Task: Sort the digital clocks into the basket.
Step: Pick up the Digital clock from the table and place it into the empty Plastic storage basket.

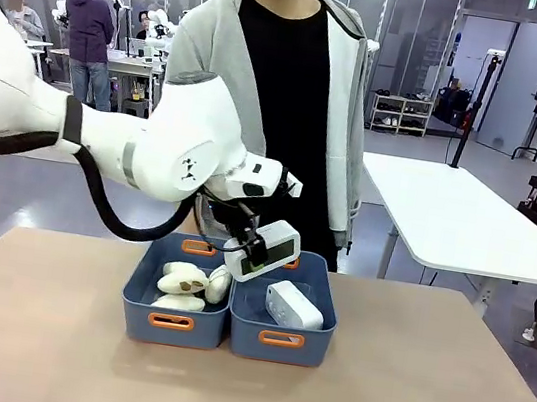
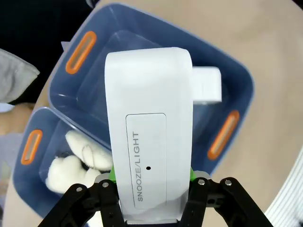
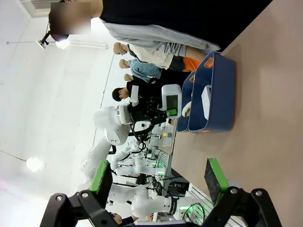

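Fingers (image 2: 111, 176) of the left arm clamp a digital clock (image 1: 263, 249) above the right basket (image 1: 280, 338).
Second clock (image 1: 294, 305) inside; plush toys (image 1: 183, 284) next door. Wrist view reads "SNOOZE/LIGHT". Right fingers (image 3: 215, 173) spread, empty.

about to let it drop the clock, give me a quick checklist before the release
1. Grip: left gripper shut on the held clock, green pads on both sides: ok
2. Clock over the right basket, not the plush basket: looks ok from the left wrist view; exact alignment cannot tell
3. Landing room: other clock already lies in that basket, bare floor beside it: ok
4. Drop height: clock hangs above the rim: cannot tell if low enough
5. Right gripper open, away from the baskets: ok
6. Person's hands near the baskets: yes, one beside the plush basket
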`<state>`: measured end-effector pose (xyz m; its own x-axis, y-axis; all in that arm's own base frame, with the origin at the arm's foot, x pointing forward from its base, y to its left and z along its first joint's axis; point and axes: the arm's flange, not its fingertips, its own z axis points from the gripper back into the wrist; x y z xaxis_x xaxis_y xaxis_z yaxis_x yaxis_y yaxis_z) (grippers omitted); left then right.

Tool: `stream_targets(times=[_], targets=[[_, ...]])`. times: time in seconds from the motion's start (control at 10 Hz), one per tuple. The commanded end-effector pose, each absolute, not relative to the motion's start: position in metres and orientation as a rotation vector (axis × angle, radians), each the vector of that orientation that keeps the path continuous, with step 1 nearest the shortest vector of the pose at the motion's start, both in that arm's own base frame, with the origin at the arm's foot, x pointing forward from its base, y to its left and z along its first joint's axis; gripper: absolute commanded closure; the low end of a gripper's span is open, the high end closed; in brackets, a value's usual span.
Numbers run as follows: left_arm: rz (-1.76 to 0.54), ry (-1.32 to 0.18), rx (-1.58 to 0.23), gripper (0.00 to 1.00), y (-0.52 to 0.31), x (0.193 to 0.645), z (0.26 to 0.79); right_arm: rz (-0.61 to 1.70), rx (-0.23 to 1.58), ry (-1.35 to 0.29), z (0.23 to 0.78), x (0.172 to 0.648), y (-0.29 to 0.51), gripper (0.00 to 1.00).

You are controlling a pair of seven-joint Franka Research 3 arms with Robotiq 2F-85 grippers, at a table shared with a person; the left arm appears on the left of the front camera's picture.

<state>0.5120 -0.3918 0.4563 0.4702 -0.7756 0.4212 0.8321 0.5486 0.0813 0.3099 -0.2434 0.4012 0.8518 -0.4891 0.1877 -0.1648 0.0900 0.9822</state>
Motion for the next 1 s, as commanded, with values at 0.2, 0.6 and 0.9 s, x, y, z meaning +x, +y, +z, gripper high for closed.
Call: stream_targets(times=[0.2,0.6,0.9], targets=[[-0.82,-0.438,-0.155,1.0,-0.402,0.522,0.423,-0.25,1.479,-0.542,0.403,0.307,-0.243,0.0],[-0.758,-0.38,-0.204,0.44,-0.395,0.516,0.416,-0.25,1.479,-0.542,0.403,0.307,-0.243,0.0],[-0.755,-0.373,-0.228,0.06,-0.394,0.512,0.422,-0.25,1.479,-0.542,0.403,0.307,-0.243,0.0]])
